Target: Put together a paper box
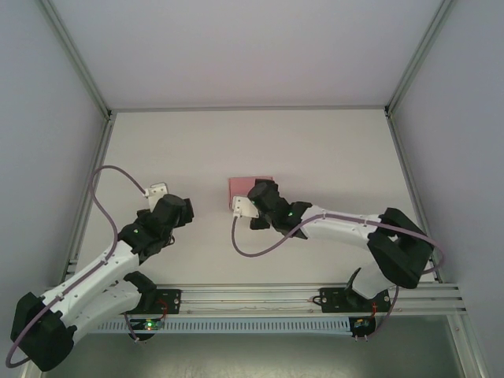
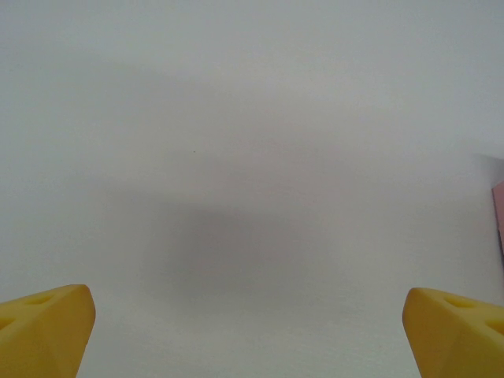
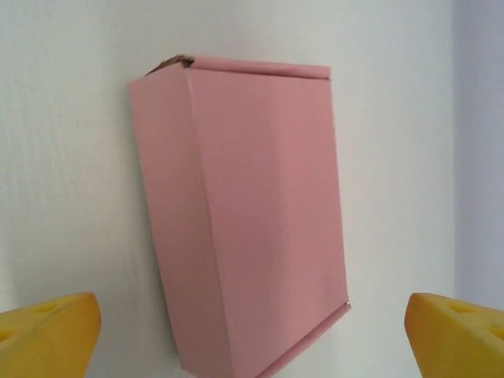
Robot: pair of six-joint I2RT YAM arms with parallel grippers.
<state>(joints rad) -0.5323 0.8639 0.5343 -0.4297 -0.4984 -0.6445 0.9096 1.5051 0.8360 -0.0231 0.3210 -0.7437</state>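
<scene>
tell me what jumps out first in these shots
The folded-up salmon-pink card box stands out, lying mid-table on the white table. The right gripper hangs open just over it, yellow fingers clear of its sides. The left gripper is open too, over bare tabletop to the box's left.

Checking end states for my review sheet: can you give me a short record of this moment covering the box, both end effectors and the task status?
box: pink, folded into a closed rectangular shape, lying on the table
right end effector: open, aimed at the box, no contact visible
left end effector: open, holding nothing, over bare table to the left of the box
task status: box looks assembled; a small gap shows at one far corner
</scene>
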